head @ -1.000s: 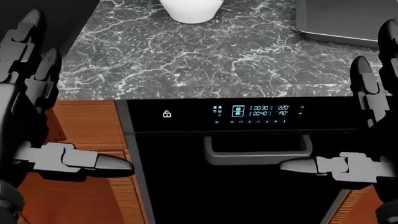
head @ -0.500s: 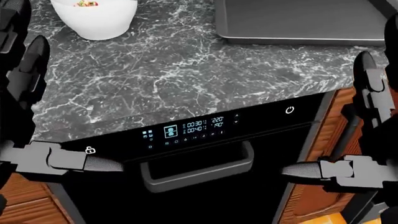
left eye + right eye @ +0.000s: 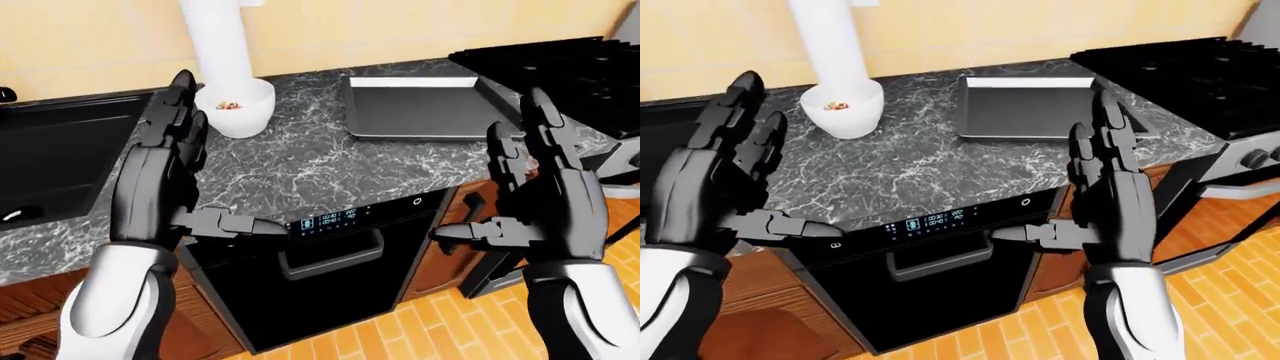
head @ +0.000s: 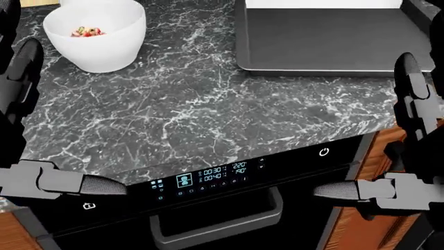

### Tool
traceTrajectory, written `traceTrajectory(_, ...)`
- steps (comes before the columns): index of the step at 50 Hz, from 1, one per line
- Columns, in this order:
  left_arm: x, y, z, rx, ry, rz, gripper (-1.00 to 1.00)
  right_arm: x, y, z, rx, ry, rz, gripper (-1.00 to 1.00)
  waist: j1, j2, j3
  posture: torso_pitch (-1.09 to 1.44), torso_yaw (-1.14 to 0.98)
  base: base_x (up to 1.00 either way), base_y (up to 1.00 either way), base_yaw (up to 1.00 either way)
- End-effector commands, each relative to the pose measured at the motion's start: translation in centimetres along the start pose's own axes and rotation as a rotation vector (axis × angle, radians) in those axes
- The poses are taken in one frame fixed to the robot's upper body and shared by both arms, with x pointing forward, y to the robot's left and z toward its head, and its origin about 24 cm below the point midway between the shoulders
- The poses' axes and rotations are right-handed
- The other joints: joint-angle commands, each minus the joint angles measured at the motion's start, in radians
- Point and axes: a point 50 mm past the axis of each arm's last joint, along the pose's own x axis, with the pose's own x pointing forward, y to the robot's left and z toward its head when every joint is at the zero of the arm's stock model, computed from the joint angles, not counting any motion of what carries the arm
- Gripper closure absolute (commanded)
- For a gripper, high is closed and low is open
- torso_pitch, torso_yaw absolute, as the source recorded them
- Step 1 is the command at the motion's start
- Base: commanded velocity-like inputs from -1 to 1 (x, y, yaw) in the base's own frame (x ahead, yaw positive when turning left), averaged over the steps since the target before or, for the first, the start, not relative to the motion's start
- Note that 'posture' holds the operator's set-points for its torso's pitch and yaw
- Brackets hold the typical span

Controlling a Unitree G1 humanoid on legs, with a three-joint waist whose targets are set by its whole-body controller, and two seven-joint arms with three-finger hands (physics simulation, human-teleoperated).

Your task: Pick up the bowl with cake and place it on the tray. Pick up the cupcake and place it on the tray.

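Note:
A white bowl [image 4: 93,34] with red-flecked cake inside stands on the dark marble counter [image 4: 201,109], at the head view's top left. The grey tray [image 4: 326,39] lies bare at the top right, a short way from the bowl. No cupcake shows in any view. My left hand [image 3: 205,176] is raised over the counter's near edge below the bowl, open, fingers spread and thumb pointing inward. My right hand [image 3: 495,184] is held up below the tray, likewise open. Neither hand touches anything.
Under the counter sits a black oven [image 4: 222,174] with a lit display and a grey handle. A tall white cylinder [image 3: 215,41] stands just behind the bowl. A black sink [image 3: 50,150] lies to the left, a black stove [image 3: 560,64] to the right.
The camera has moved: the counter, bowl and tray have slid down into the head view, the oven panel lower. Both hands keep their open pose.

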Motion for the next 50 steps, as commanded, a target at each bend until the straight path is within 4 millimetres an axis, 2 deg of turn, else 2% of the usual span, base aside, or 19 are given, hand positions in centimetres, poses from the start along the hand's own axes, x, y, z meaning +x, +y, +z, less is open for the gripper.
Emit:
traceTrajectory(1,-0.1,0.2,1.0,0.010,-0.065,0.015,-1.00,0.0,0.3,1.0,-0.001,-0.062,0.017,-1.00,0.000,-0.001,-0.007,0.00,0.00,0.54,0.00,0.00)
traceTrajectory(3,-0.1,0.1,1.0,0.011,-0.065,0.013,-1.00,0.0,0.2,0.9,-0.001,-0.061,0.017,-1.00,-0.008,0.030,-0.017,0.00,0.00,0.54,0.00,0.00)
traceTrajectory(5,-0.1,0.1,1.0,0.012,-0.065,0.011,-1.00,0.0,0.2,0.8,0.000,-0.061,0.017,-1.00,-0.006,0.090,-0.041,0.00,0.00,0.54,0.00,0.00)
traceTrajectory(6,0.0,0.1,1.1,0.013,-0.067,0.011,-1.00,0.0,0.2,0.9,0.000,-0.061,0.018,-1.00,0.007,0.056,-0.022,0.00,0.00,0.54,0.00,0.00)
traceTrajectory(8,0.0,0.2,1.2,0.013,-0.070,0.011,-1.00,0.0,0.2,1.0,-0.002,-0.064,0.017,-1.00,0.008,0.068,-0.018,0.00,0.00,0.55,0.00,0.00)
traceTrajectory(13,-0.1,0.3,1.2,0.014,-0.074,0.013,-1.00,-0.1,0.4,1.2,0.000,-0.075,0.025,-1.00,0.004,0.040,-0.030,0.00,0.00,0.18,0.00,0.00)
traceTrajectory(15,-0.2,0.4,1.3,0.014,-0.075,0.015,-1.00,-0.1,0.4,1.3,-0.001,-0.076,0.026,-1.00,0.006,0.008,-0.018,0.00,0.00,0.00,0.00,0.00)
traceTrajectory(17,-0.3,0.5,1.3,0.014,-0.076,0.017,-1.00,-0.1,0.4,1.3,0.001,-0.078,0.028,-1.00,0.003,-0.053,-0.029,0.00,0.00,0.00,0.00,0.00)
traceTrajectory(18,-0.4,0.6,1.2,0.013,-0.076,0.019,-1.00,-0.2,0.4,1.4,0.039,-0.075,0.036,-1.00,0.009,-0.022,-0.031,0.00,0.00,0.00,0.00,0.00)
traceTrajectory(23,-0.7,0.8,1.3,0.012,-0.076,0.022,-1.00,-0.2,0.5,1.3,0.052,-0.071,0.043,-1.00,0.000,-0.043,-0.035,0.00,0.00,0.00,0.00,0.15)
traceTrajectory(28,-0.9,0.9,1.5,0.012,-0.078,0.025,-1.00,-0.1,0.6,1.2,0.055,-0.073,0.050,-1.00,0.000,0.007,-0.022,0.00,0.00,0.00,0.00,0.45)
traceTrajectory(30,-0.9,0.9,1.6,0.012,-0.078,0.026,-1.00,-0.1,0.6,1.2,0.053,-0.074,0.050,-1.00,0.002,0.052,-0.032,0.00,0.00,0.00,0.00,0.47)
traceTrajectory(31,-1.0,0.9,1.6,0.013,-0.079,0.026,-1.00,-0.1,0.6,1.2,0.053,-0.074,0.050,-1.00,0.009,0.099,-0.051,0.00,0.00,0.00,0.00,0.48)
traceTrajectory(32,-1.0,0.9,1.7,0.012,-0.079,0.027,-1.00,-0.1,0.6,1.3,0.053,-0.076,0.051,-1.00,0.018,0.083,-0.054,0.00,0.00,0.00,0.00,0.48)
traceTrajectory(33,-1.0,1.0,1.7,0.013,-0.079,0.026,-1.00,-0.1,0.6,1.5,0.050,-0.086,0.049,-1.00,0.009,0.066,-0.026,0.00,0.00,0.00,0.00,0.00)
traceTrajectory(40,-1.1,0.8,1.6,0.012,-0.076,0.022,-1.00,-0.2,0.4,2.2,0.050,-0.109,0.043,-1.00,0.020,-0.031,-0.031,0.00,0.00,0.00,0.00,0.00)
traceTrajectory(47,-1.1,0.8,1.6,0.013,-0.076,0.021,-1.00,-0.2,0.3,2.3,0.026,-0.108,0.030,-1.00,0.013,-0.005,-0.038,0.00,0.00,0.00,0.00,0.00)
traceTrajectory(48,-1.1,0.7,1.6,0.014,-0.076,0.021,-1.00,-0.2,0.3,2.3,0.026,-0.108,0.032,-1.00,0.011,-0.001,-0.060,0.00,0.00,0.13,0.00,0.00)
traceTrajectory(50,-1.1,0.8,1.6,0.014,-0.076,0.021,-1.00,-0.3,0.3,2.4,0.026,-0.108,0.033,-1.00,0.010,0.013,-0.017,0.00,0.00,0.29,0.00,0.00)
